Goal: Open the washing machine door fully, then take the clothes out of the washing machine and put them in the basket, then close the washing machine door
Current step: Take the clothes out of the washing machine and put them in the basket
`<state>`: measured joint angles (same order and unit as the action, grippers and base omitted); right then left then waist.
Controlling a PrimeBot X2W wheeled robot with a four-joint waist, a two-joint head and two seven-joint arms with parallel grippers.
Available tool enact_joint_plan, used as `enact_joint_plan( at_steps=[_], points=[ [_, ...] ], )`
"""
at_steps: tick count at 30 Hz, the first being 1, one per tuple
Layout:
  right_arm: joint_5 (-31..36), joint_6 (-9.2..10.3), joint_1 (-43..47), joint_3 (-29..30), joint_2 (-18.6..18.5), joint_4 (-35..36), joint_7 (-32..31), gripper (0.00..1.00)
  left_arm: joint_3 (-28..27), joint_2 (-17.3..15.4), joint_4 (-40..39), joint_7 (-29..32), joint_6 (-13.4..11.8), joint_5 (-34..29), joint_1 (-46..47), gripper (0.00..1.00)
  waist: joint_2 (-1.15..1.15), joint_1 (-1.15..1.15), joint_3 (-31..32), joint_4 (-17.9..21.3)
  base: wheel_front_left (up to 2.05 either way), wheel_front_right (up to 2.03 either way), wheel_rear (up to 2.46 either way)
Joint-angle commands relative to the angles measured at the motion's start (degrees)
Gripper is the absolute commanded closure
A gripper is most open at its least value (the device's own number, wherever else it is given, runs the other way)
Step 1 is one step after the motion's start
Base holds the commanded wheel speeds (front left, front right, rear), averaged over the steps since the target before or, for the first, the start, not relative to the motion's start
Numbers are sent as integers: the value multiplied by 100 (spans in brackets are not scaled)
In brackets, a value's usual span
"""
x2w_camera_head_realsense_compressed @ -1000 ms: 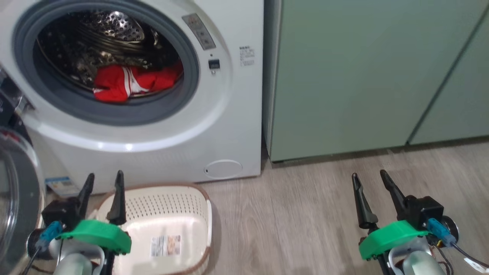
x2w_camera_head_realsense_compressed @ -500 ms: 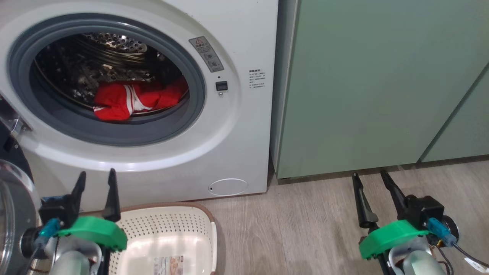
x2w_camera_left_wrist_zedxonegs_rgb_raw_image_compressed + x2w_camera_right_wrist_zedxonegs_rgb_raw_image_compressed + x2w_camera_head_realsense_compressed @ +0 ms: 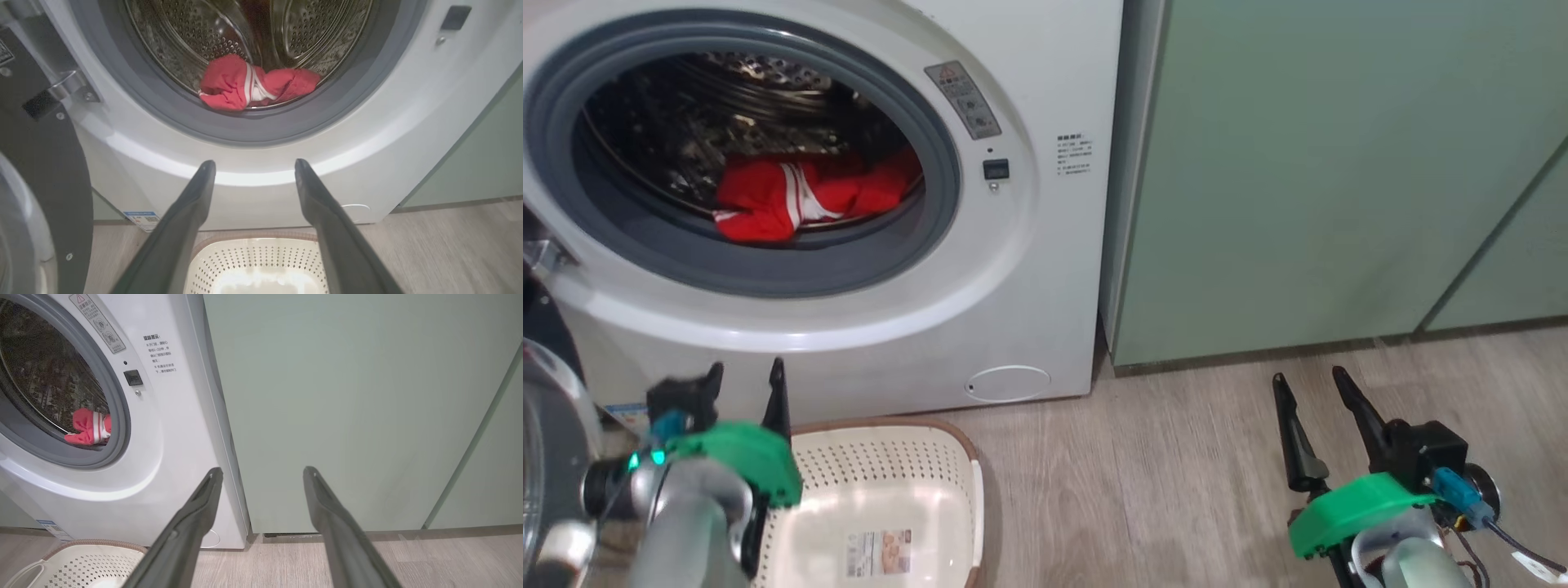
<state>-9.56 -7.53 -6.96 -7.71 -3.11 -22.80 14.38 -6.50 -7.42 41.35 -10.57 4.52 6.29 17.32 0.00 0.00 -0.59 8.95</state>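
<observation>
Two tools of mine have their fingers (image 3: 184, 212) spread apart and hold nothing. From the left I see the washing machine door (image 3: 41, 171) swung open, my left tool (image 3: 746, 384) by the basket (image 3: 890, 469), and the red clothes (image 3: 792, 200) lying inside the washing machine (image 3: 1013, 269). In front of the green cabinets (image 3: 1298, 163), my right tool (image 3: 1308, 380) hangs above the floor (image 3: 1135, 490).

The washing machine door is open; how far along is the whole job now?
Done: the washing machine door stands swung open at the left. In hand: the left gripper, jaws open and empty, hovers near the basket, pointing at the drum. Left: the red clothes lie inside the washing machine; they must go into the basket, then the door must be closed.
</observation>
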Motion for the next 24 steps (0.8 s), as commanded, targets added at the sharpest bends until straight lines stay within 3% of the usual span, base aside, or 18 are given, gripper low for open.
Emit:
enact_joint_plan(
  at_steps=[1,13,24],
  points=[
    [-14,4,-163,-129,24,160,62,0,-121,-202,-70,95,-27,-40,450,0,0,0,-80,33,0,0,0],
    [-91,4,-599,-262,24,339,62,0,-18,-658,924,1808,-6,97,2588,0,0,0,-1156,326,0,0,0],
    [-175,4,-1212,-279,24,789,62,0,122,-1187,1732,2377,-175,-11,4455,0,0,0,-2392,547,0,0,0]
  ],
)
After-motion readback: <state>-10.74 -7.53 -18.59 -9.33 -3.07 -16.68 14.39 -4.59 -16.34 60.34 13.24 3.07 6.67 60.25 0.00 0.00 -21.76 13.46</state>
